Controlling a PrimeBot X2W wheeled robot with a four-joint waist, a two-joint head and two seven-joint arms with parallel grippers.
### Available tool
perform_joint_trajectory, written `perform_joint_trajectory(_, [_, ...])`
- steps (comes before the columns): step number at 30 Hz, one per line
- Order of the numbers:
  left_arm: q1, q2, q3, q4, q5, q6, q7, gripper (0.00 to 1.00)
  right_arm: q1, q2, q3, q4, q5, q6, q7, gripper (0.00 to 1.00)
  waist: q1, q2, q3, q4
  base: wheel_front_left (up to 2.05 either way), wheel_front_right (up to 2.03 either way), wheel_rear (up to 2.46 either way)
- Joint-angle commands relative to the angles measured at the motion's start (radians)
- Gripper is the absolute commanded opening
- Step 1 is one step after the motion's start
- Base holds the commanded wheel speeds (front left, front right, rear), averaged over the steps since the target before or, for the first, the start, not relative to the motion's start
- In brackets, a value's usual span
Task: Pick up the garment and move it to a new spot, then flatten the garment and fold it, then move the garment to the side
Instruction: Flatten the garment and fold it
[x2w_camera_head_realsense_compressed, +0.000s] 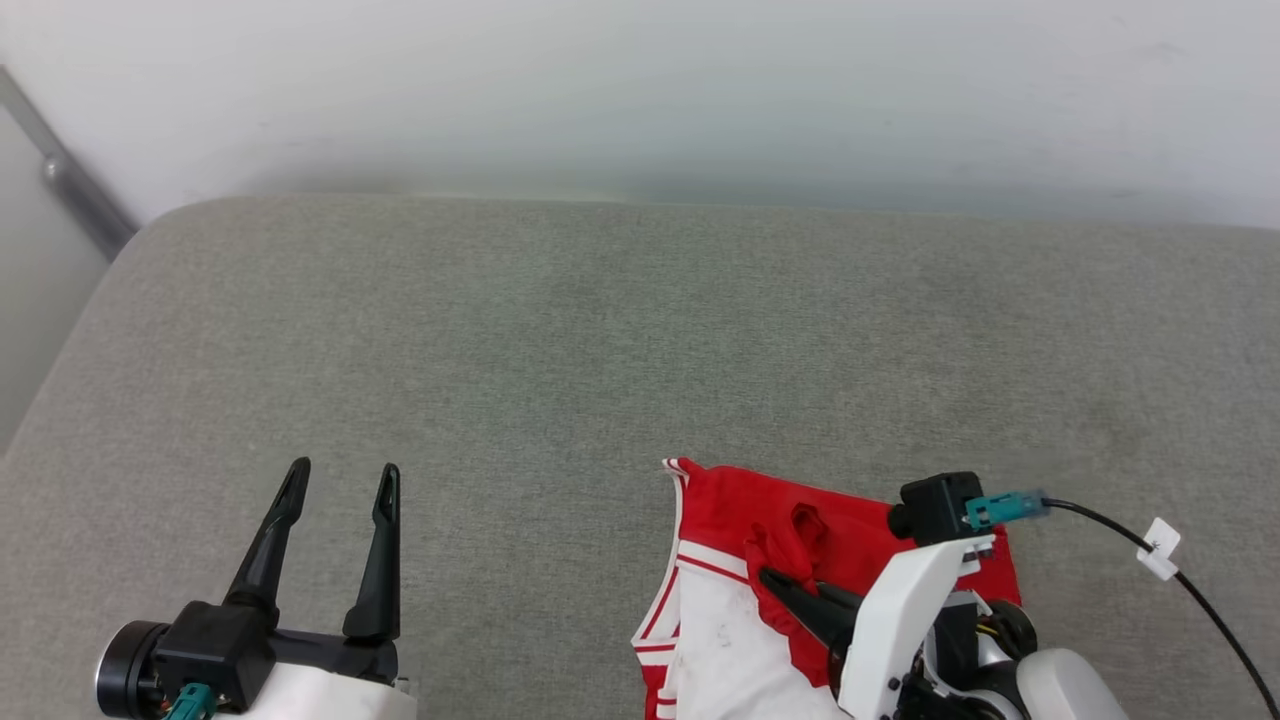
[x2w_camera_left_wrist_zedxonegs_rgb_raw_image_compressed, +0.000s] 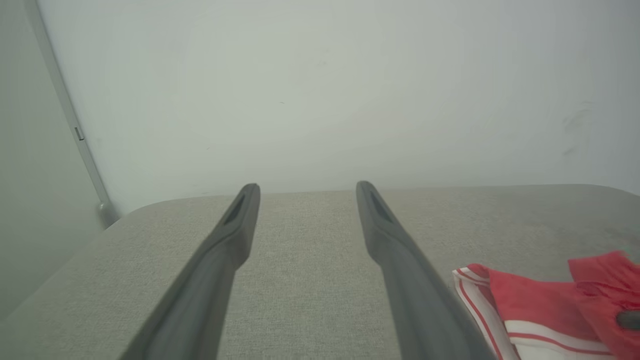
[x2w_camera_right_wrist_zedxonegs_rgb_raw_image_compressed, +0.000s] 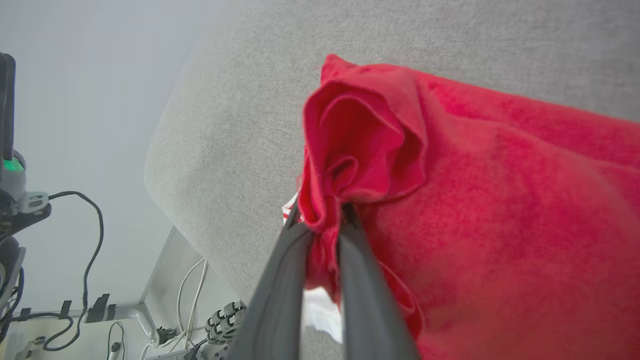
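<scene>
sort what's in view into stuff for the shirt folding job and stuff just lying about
For the job:
red jersey T-shirt, bunched
right gripper, shut on its red fabric
left gripper, open
grey cushion under it

Just about:
tagged black cable trailing from the right wrist
metal bar, far left

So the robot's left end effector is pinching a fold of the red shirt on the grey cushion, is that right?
No, it is the right end effector that pinches a fold of the red shirt on the grey cushion, as the right wrist view shows. The left end effector stands open, apart from it.
</scene>
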Motion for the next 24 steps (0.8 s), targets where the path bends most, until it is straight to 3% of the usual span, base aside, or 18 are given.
perform_joint_trajectory(1, [0.002, 0.006, -0.002, 0.002, -0.003, -0.001, -0.002, 1.00, -0.021, 0.001, 0.008, 0.027, 0.007, 0.000, -0.020, 0.00, 0.0000, 0.0000, 0.002, 0.008, 0.00, 0.00, 0.00])
perform_joint_trajectory(4, [0.001, 0.007, -0.004, 0.001, -0.003, -0.001, -0.002, 1.00, -0.049, 0.001, 0.024, 0.092, 0.001, 0.000, -0.054, 0.00, 0.0000, 0.0000, 0.004, 0.018, 0.00, 0.00, 0.00])
perform_joint_trajectory(5, [0.001, 0.008, -0.005, 0.001, -0.003, -0.001, -0.002, 1.00, -0.058, 0.001, 0.031, 0.110, -0.005, 0.000, -0.067, 0.09, 0.0000, 0.0000, 0.005, 0.020, 0.00, 0.00, 0.00])
perform_joint_trajectory(6, [0.001, 0.008, -0.004, 0.002, -0.003, -0.001, -0.002, 1.00, -0.068, 0.002, 0.047, 0.122, -0.005, 0.000, -0.076, 0.93, 0.0000, 0.0000, 0.006, 0.023, 0.00, 0.00, 0.00])
perform_joint_trajectory(7, [0.001, 0.009, -0.003, 0.002, -0.004, -0.001, -0.002, 1.00, -0.072, 0.002, 0.059, 0.133, 0.002, 0.000, -0.087, 1.00, 0.0000, 0.0000, 0.007, 0.024, 0.00, 0.00, 0.00])
perform_joint_trajectory(16, [0.002, 0.008, 0.004, 0.007, -0.001, -0.001, -0.002, 1.00, -0.124, 0.001, 0.163, 0.125, 0.017, 0.000, -0.126, 1.00, 0.0000, 0.0000, 0.008, 0.007, 0.00, 0.00, 0.00])
perform_joint_trajectory(21, [-0.004, 0.008, 0.007, 0.003, 0.004, -0.001, -0.002, 1.00, -0.183, 0.001, 0.113, 0.122, -0.103, 0.000, -0.160, 1.00, 0.0000, 0.0000, 0.003, -0.020, 0.00, 0.00, 0.00])
perform_joint_trajectory(24, [-0.001, 0.008, 0.010, 0.001, 0.007, -0.001, -0.002, 1.00, -0.225, -0.015, 0.092, 0.112, -0.247, 0.000, -0.191, 1.00, 0.0000, 0.0000, 0.001, -0.041, 0.00, 0.00, 0.00])
